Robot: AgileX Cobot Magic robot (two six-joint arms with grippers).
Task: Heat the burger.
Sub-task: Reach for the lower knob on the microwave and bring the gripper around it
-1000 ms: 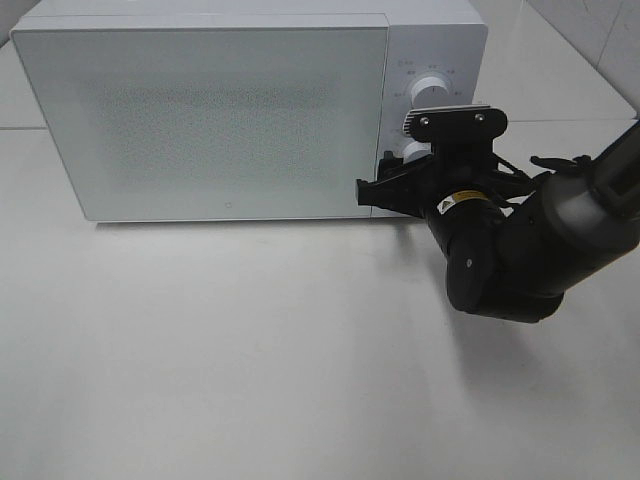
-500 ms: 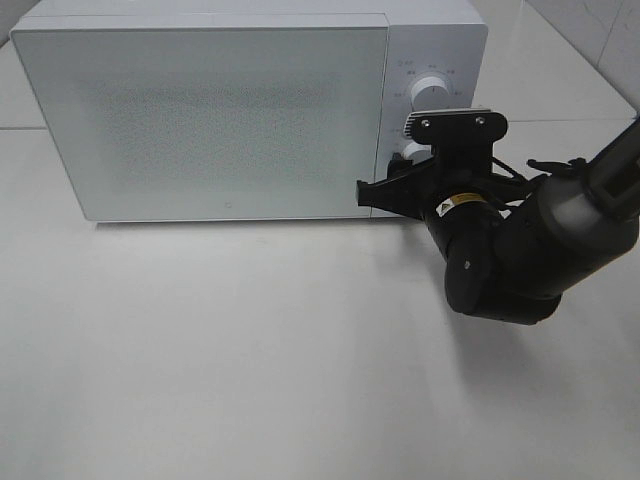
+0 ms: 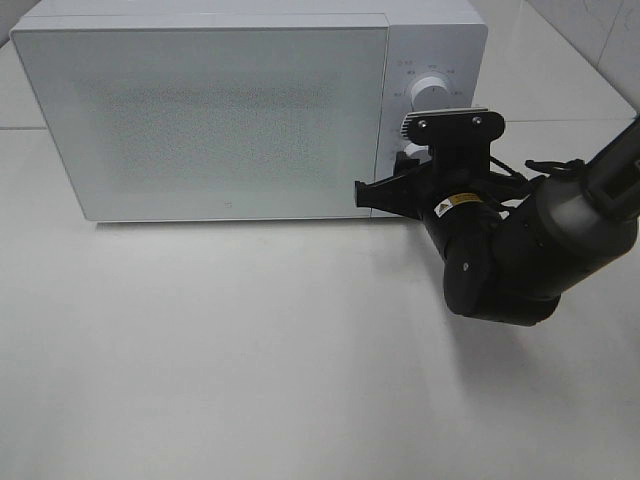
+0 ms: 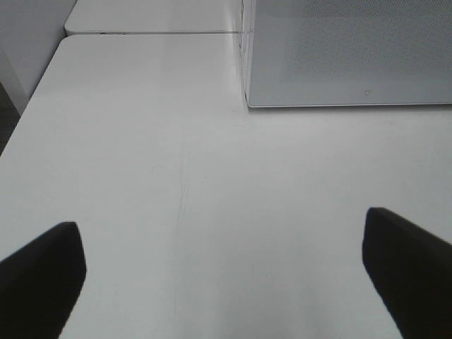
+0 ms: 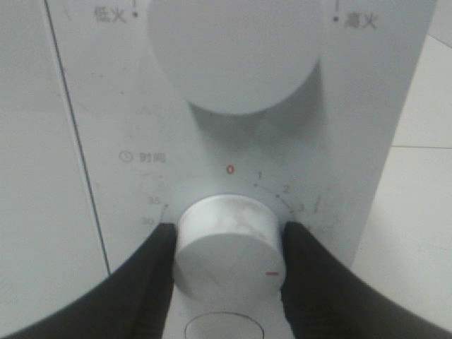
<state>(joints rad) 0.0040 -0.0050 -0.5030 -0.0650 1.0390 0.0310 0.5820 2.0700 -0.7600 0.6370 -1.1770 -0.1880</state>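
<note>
Pinching the white timer knob (image 5: 224, 251) between the two black fingers (image 5: 141, 282) of the right gripper (image 5: 229, 236), one pad pressing on each side of it. Showing, on the knob's face, a short red mark (image 5: 270, 272) lying past the printed 3 of the dial scale, well away from the red 0 (image 5: 229, 169). Sitting between a larger power knob (image 5: 233, 49) and a round button (image 5: 226, 330) on the control panel (image 5: 106, 106) of a white microwave (image 3: 230, 110). Reaching in from the right side of the high view with the bulky black right arm (image 3: 510, 250), wrist hanging low over the white table (image 3: 250, 350) just in front of the panel. Facing a shut microwave door (image 3: 200, 110), with a speckled grey window giving no look inside. Failing to show the burger in any of the three views, so cannot tell where it is lying.

Hovering elsewhere with the left gripper (image 4: 222, 272), spreading its two dark fingers (image 4: 35, 282) wide apart and holding nothing. Looking down on bare tabletop, with a lower front corner of the microwave ahead and to one side. Catching, beyond that corner, the seam where a second white surface (image 4: 141, 18) is butting against the table.
</note>
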